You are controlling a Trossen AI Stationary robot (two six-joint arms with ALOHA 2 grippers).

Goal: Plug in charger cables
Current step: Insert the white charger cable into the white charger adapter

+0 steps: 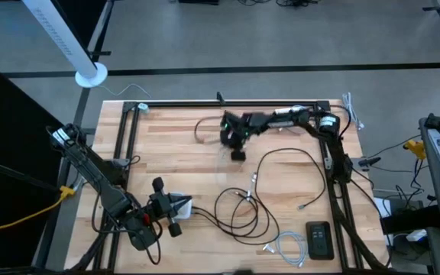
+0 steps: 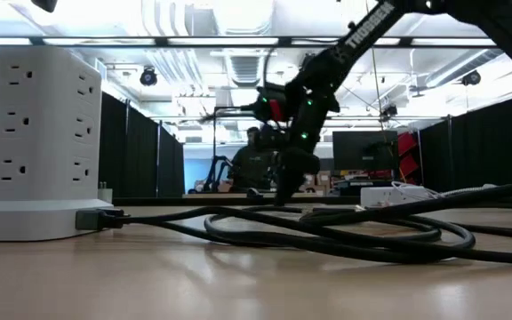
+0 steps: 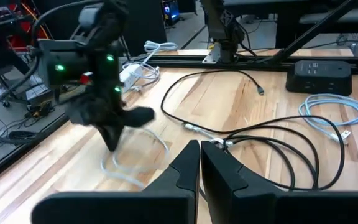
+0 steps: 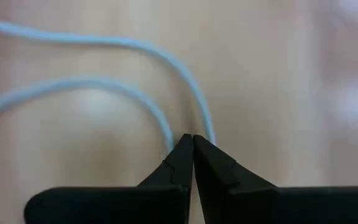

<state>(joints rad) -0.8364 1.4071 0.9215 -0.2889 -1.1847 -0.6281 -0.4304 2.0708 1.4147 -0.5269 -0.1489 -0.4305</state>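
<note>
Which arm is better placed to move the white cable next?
Right. Its claw is shut on the white cable at the table's far side; the left claw waits shut near the front.

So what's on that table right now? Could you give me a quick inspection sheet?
Surface: wooden table with a dark frame.
Job's things: long black cable looped mid-table; coiled light blue cable near the front edge; thin pale cable under the right gripper; white power tower.
Clutter: black box.
Grippers: right gripper low over the table, jaws shut; left gripper at the front left, jaws shut.
Cables: loose, overlapping.
Surroundings: grey floor, black curtains.
</note>
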